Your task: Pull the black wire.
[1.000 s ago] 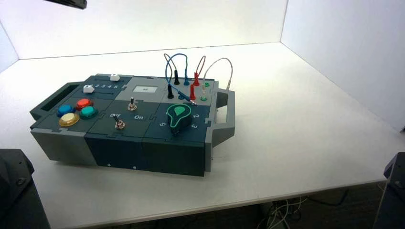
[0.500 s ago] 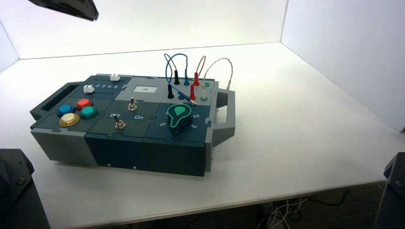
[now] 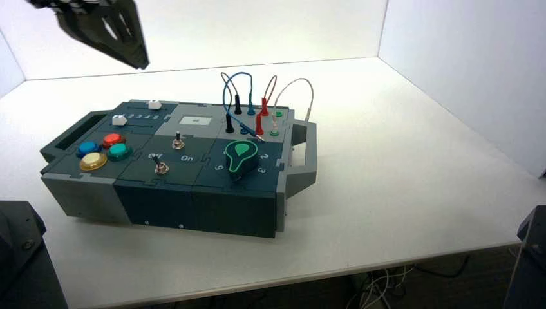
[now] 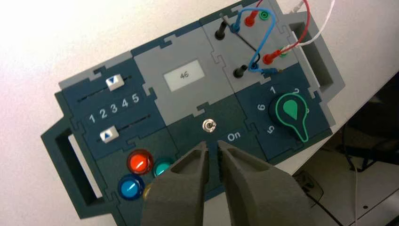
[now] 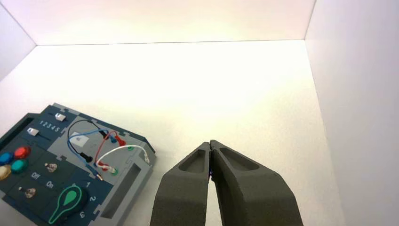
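the black wire (image 3: 230, 123) stands beyond the knob (image 3: 242, 158), both its plugs seated. the blue lead (image 3: 250, 131) loops across it on that same far side, so a careless grip could snag the blue too, or a pull on the cord alone could slip. the left gripper (image 3: 140, 66), fingers slightly apart and holding nothing, hangs above and left of the knob, with the wire well off to its right. the right gripper (image 5: 210, 143), fingers together, waits well right of the knob.
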Action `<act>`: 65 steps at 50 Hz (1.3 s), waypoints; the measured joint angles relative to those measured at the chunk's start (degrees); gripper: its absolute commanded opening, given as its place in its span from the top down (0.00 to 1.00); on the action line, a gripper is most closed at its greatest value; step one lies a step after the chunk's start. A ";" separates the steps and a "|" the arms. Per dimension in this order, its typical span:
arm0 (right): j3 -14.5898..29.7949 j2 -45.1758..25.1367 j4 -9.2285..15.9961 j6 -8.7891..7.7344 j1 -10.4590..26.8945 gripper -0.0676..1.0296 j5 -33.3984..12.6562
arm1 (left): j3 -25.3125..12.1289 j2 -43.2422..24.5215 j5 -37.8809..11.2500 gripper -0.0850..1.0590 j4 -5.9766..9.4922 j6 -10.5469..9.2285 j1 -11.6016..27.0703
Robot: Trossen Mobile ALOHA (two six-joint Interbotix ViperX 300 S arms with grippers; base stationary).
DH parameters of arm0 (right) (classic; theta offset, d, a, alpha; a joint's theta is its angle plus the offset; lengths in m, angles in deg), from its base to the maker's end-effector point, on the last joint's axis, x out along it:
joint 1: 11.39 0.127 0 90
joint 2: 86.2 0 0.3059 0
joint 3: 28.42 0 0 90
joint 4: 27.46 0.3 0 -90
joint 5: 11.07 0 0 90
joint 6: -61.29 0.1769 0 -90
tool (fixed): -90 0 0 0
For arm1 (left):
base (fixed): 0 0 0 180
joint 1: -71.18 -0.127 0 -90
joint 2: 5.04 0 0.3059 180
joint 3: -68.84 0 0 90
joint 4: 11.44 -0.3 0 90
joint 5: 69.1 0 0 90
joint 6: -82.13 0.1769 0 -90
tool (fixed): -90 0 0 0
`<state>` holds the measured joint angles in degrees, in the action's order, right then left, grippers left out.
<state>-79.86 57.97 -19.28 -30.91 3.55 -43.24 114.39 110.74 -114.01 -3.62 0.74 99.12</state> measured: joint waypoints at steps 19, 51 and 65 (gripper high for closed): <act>0.00 1.85 0.00 0.09 0.00 0.96 0.09 | -2.64 -12.74 0.97 0.71 0.00 0.53 1.14; -0.18 3.69 0.18 0.09 0.00 0.96 0.35 | -9.14 -29.36 4.48 0.71 2.72 0.53 7.38; -0.26 3.78 0.18 0.09 0.00 0.96 0.35 | -9.93 -33.13 6.33 0.71 2.81 0.53 7.47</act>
<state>-80.12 61.75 -19.11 -30.82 3.55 -42.89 104.46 77.60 -107.68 -0.81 1.27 106.60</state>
